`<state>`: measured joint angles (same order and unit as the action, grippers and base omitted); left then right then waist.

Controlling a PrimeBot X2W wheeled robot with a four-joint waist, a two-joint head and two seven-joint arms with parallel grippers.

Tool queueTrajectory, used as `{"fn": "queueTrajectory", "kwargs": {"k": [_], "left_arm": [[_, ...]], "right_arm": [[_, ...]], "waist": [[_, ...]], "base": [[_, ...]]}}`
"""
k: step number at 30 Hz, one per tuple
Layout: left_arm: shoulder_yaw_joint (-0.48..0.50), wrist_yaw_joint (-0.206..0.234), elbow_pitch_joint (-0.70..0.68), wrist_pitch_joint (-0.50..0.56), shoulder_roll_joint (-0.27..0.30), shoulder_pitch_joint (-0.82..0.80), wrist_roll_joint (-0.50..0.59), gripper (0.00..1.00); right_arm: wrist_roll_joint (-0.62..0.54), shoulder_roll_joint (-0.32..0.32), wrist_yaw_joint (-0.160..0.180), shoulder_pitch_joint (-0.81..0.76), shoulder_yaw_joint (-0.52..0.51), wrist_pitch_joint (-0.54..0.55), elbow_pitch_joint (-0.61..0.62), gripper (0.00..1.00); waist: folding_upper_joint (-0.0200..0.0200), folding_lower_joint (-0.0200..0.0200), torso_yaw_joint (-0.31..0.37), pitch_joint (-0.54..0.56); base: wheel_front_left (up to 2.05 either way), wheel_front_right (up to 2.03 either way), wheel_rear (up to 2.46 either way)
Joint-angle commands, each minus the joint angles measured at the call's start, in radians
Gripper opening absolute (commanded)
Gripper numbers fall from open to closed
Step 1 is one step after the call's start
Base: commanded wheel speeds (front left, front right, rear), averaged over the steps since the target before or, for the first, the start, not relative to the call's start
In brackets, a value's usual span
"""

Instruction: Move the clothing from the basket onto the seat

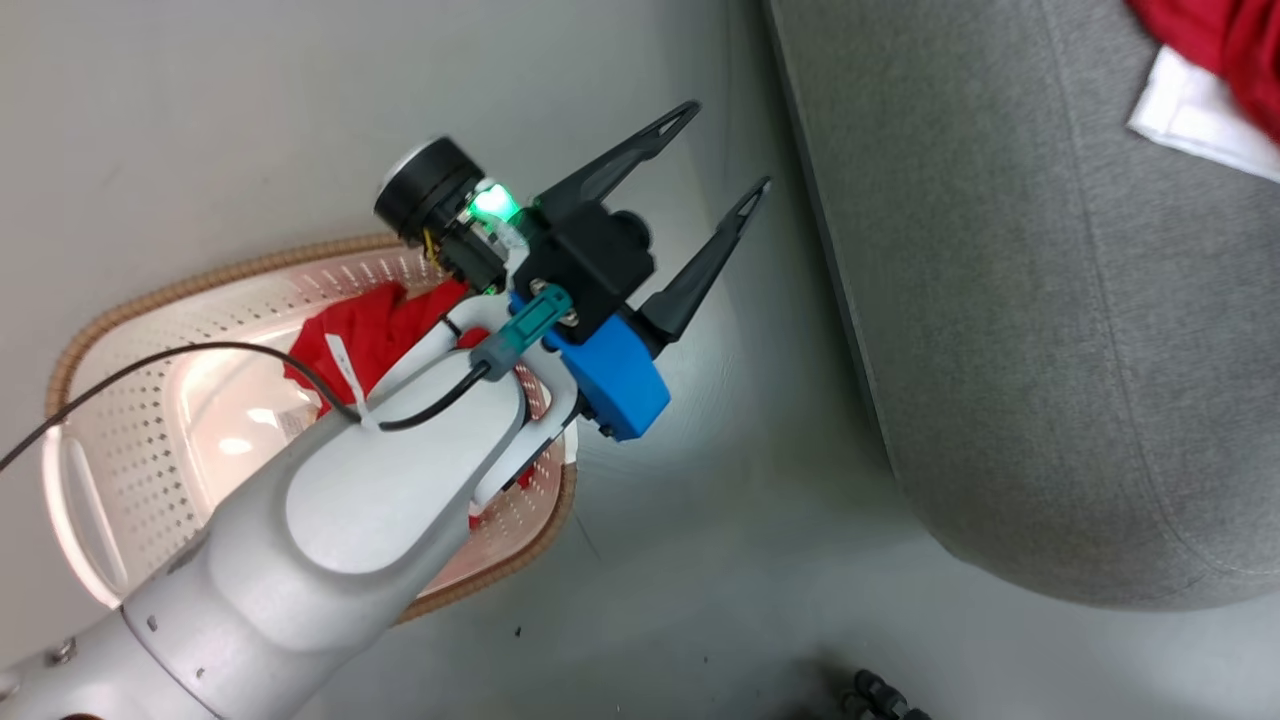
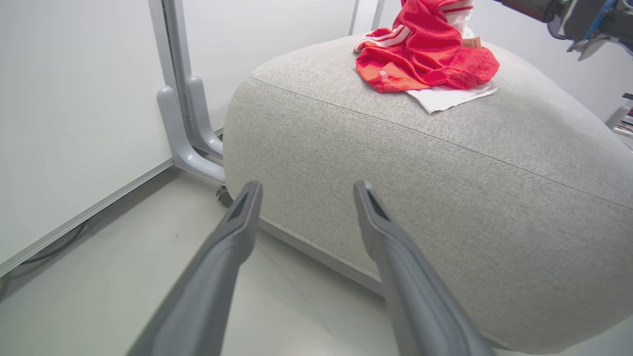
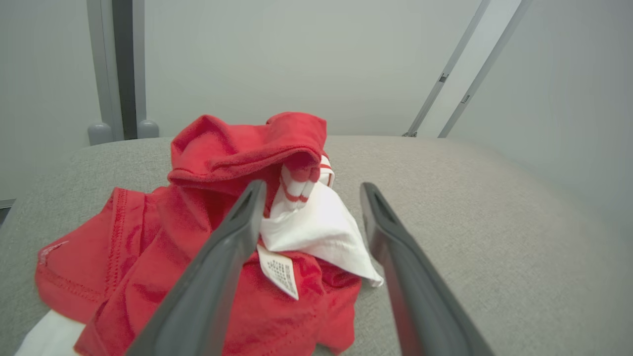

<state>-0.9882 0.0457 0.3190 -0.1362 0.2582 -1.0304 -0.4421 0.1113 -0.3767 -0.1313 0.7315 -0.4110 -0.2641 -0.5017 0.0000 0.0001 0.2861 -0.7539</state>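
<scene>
Midpoint, roughly: leaving one red garment (image 3: 148,237) heaped on the seat (image 3: 470,207) beneath the spread, empty right gripper (image 3: 312,185), holding the left gripper (image 1: 728,145) equally wide and empty beside the basket (image 1: 120,440), with a second garment (image 1: 370,325), partly hidden by the arm, apparently awaiting pickup inside.

1. Head view: the left forearm (image 1: 400,490) sits right over the basket (image 1: 140,430), so the basket's right side and most of the red garment (image 1: 370,330) inside are hidden.
2. The seat (image 1: 1050,350) runs off the frame on its far and right sides. The second garment (image 1: 1220,40) on it is cropped to a red-and-white scrap.
3. There's something dark (image 1: 880,700) on the near floor, cut off. No idea what it is.
4. Right wrist view: the care label (image 3: 279,271) print is way too small to read.
5. Left wrist view: the right arm (image 2: 568,15) is cropped and blurry.
</scene>
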Motion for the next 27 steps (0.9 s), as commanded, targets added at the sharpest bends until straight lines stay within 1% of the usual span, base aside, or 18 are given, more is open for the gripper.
{"fn": "queueTrajectory", "kwargs": {"k": [1, 5, 9, 13, 18, 20, 23, 27], "left_arm": [[0.005, 0.005, 0.011, -0.016, 0.002, 0.020, -0.008, 1.00], [0.034, 0.022, 0.048, -0.066, -0.002, 0.072, -0.044, 1.00], [0.074, 0.041, 0.084, -0.109, 0.005, 0.133, -0.079, 1.00], [0.135, 0.062, 0.095, -0.127, 0.009, 0.197, -0.104, 1.00], [0.265, 0.093, 0.036, -0.129, 0.019, 0.294, -0.096, 1.00], [0.318, 0.095, 0.009, -0.130, 0.021, 0.340, -0.083, 1.00], [0.397, 0.089, -0.021, -0.130, 0.016, 0.411, -0.063, 1.00], [0.494, 0.075, -0.043, -0.130, -0.006, 0.504, -0.032, 1.00]], "right_arm": [[-0.007, 0.005, 0.001, -0.024, 0.003, -0.001, 0.015, 1.00], [-0.017, 0.011, 0.001, -0.090, 0.025, -0.001, 0.076, 1.00], [-0.027, 0.031, 0.001, -0.145, 0.082, -0.001, 0.151, 1.00], [-0.030, 0.060, 0.001, -0.191, 0.141, -0.001, 0.204, 1.00], [-0.024, 0.103, 0.001, -0.235, 0.221, -0.001, 0.243, 1.00], [-0.025, 0.121, 0.001, -0.256, 0.254, -0.001, 0.249, 1.00], [-0.023, 0.140, 0.001, -0.282, 0.290, -0.001, 0.256, 1.00], [-0.022, 0.160, 0.001, -0.329, 0.331, -0.001, 0.257, 1.00]], "waist": [[0.0000, -0.0001, -0.005, 0.057], [0.0000, -0.0001, -0.022, 0.144], [0.0000, -0.0001, -0.050, 0.234], [0.0000, -0.0001, -0.090, 0.317], [0.0000, -0.0001, -0.137, 0.399], [0.0000, -0.0001, -0.156, 0.427], [0.0000, -0.0001, -0.184, 0.467], [0.0000, -0.0001, -0.222, 0.520]], "base": [[0.00, 0.00, 0.00], [0.00, 0.00, 0.00], [0.00, 0.00, 0.00], [0.00, 0.00, 0.00], [0.00, 0.00, 0.00], [0.00, 0.00, 0.00], [0.00, 0.00, 0.00], [0.00, 0.00, 0.00]]}}
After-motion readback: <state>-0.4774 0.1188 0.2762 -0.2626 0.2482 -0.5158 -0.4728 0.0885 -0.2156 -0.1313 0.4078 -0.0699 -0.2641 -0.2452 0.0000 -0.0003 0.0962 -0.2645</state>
